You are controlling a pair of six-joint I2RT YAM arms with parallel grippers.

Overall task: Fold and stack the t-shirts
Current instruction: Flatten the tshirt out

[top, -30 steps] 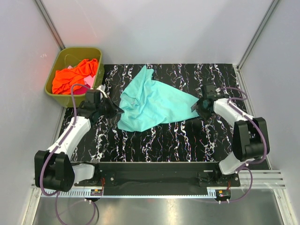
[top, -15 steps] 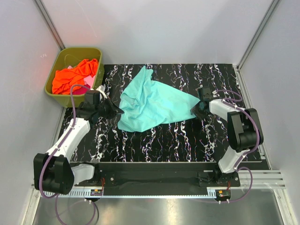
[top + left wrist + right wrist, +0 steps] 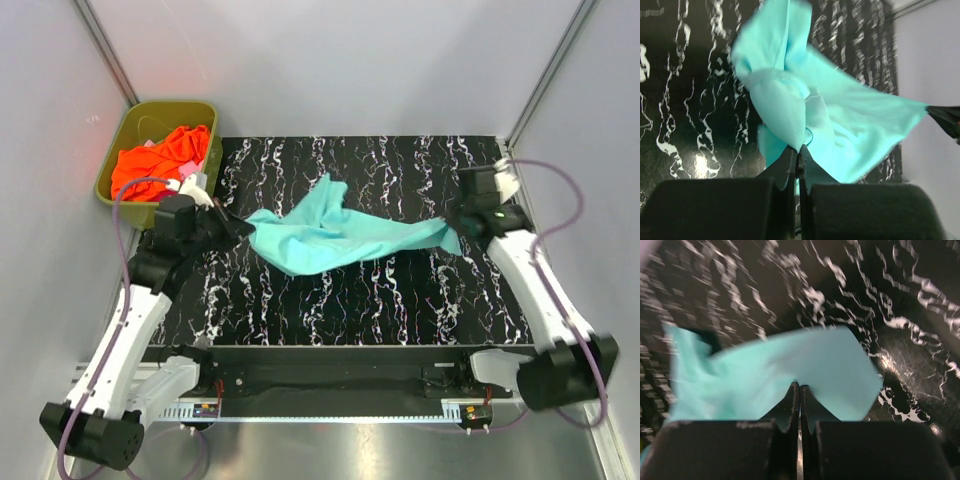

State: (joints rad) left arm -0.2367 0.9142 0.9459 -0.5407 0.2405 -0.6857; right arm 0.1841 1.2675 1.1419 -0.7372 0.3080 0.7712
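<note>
Because the left tool [image 3: 228, 224] and the right tool [image 3: 455, 230] are each clamped shut on only a thin edge of the teal t-shirt [image 3: 335, 238], the likeliest failure is a slip. If the arms pull further apart, the smooth cloth could slide out of one pinch and drop in a heap. The shirt spans the gap between the two tools as a twisted band rather than a flat sheet, so laying it down like this would probably trap creases and spoil the fold. Close to the left tool it bunches into soft rolls of fine mesh knit; at the right tool it is a flatter flap. Beneath both tools lies the tabletop [image 3: 400, 290], glossy black with white marble veining. Beyond the left tool sits a rigid olive tub [image 3: 112, 190] holding the crumpled orange t-shirt [image 3: 160, 160].
</note>
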